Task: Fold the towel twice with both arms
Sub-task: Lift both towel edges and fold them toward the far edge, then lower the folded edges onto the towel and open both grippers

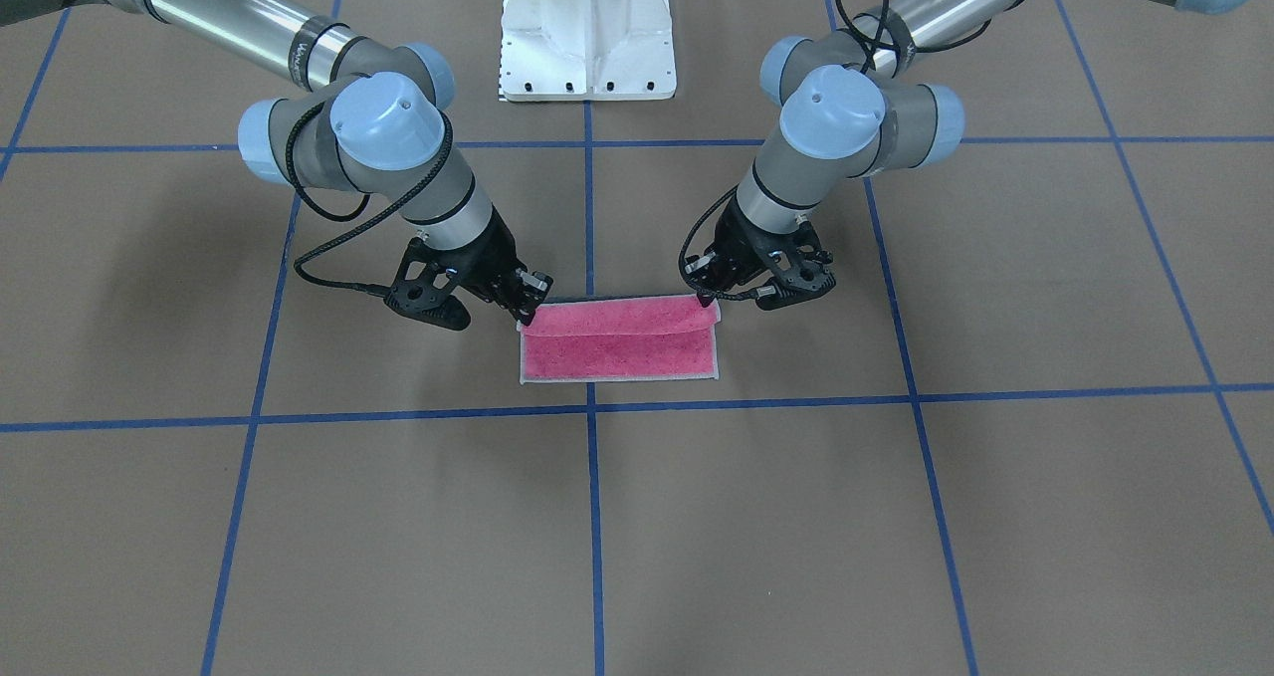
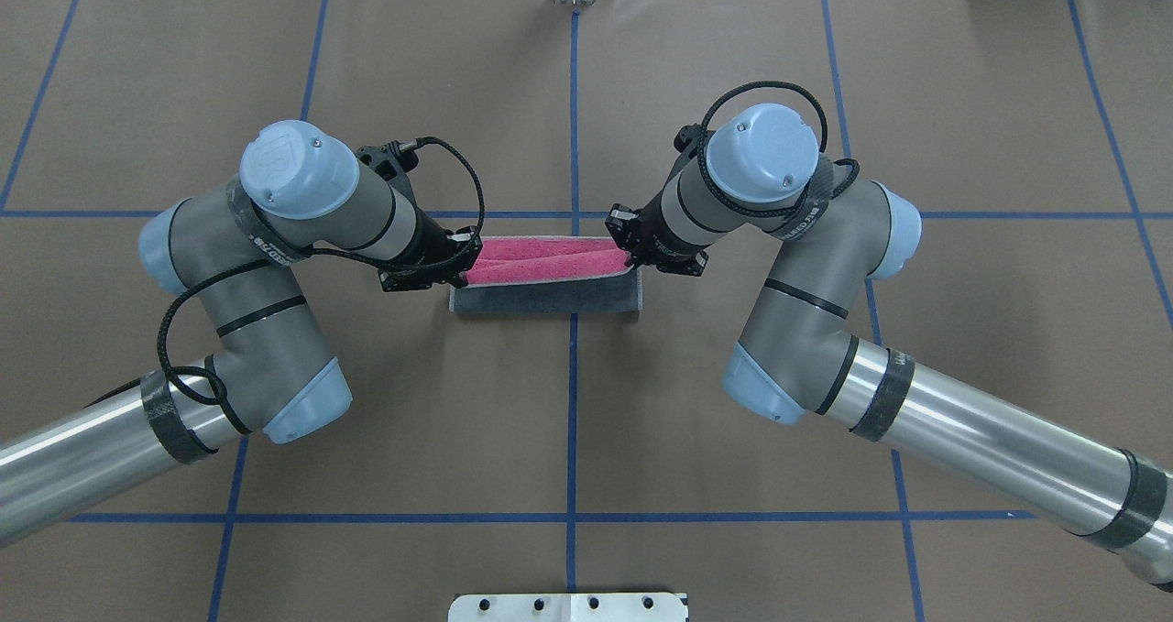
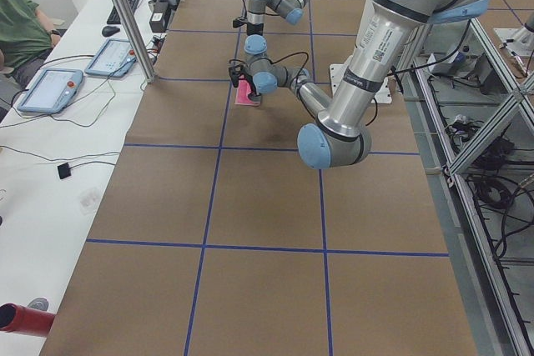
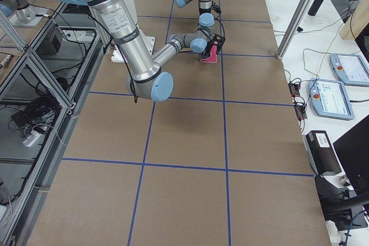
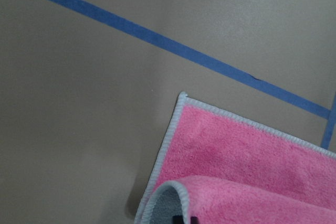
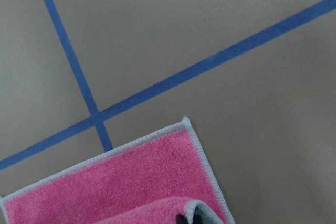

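Observation:
The towel (image 1: 617, 349) lies on the brown table near the middle tape cross, pink face up. Its edge on the robot's side is lifted and curled over toward the far edge. From overhead the raised flap shows its grey underside (image 2: 545, 298) below a pink strip (image 2: 550, 261). My left gripper (image 2: 461, 272) is shut on one lifted corner, my right gripper (image 2: 630, 257) on the other. In the front view the left gripper (image 1: 708, 298) is on the right and the right gripper (image 1: 529, 315) on the left. Each wrist view shows the curled towel edge (image 5: 231, 192) (image 6: 142, 211) at its bottom.
The white bolted pedestal (image 1: 587, 39) stands behind the towel on the robot's side. Blue tape lines (image 2: 573, 402) grid the brown table. In the left side view a side bench holds tablets (image 3: 50, 87), a person (image 3: 18, 27) sits there, and a metal post (image 3: 125, 14) stands at the table edge.

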Controlling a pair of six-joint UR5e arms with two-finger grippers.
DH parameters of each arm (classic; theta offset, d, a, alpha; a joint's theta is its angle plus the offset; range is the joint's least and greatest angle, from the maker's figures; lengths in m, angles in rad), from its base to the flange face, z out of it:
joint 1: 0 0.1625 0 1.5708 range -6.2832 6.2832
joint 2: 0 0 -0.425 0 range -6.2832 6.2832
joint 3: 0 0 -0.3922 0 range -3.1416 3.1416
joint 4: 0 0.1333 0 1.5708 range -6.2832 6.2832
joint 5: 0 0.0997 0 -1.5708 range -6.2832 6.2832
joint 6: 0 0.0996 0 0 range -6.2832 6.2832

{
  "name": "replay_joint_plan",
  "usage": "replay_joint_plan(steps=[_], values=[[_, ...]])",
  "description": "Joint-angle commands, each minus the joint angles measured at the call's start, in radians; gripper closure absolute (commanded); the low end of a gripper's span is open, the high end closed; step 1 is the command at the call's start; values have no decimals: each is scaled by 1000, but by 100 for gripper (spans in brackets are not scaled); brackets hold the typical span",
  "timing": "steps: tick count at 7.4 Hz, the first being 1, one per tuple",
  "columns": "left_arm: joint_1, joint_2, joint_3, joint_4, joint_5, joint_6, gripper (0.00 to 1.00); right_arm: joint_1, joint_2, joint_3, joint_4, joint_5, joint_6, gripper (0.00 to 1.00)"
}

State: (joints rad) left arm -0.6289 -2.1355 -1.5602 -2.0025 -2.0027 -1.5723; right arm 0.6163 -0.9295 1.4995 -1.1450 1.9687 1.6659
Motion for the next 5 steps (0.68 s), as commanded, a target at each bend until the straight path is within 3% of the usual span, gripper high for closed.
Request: replay_joint_plan(steps=[1, 5], values=[[0, -7, 5, -1, 1, -2, 100, 0, 9, -5, 4, -1, 0, 100], [-2, -26, 19, -1, 1, -18, 100, 0, 31, -37, 4, -1, 0, 100]])
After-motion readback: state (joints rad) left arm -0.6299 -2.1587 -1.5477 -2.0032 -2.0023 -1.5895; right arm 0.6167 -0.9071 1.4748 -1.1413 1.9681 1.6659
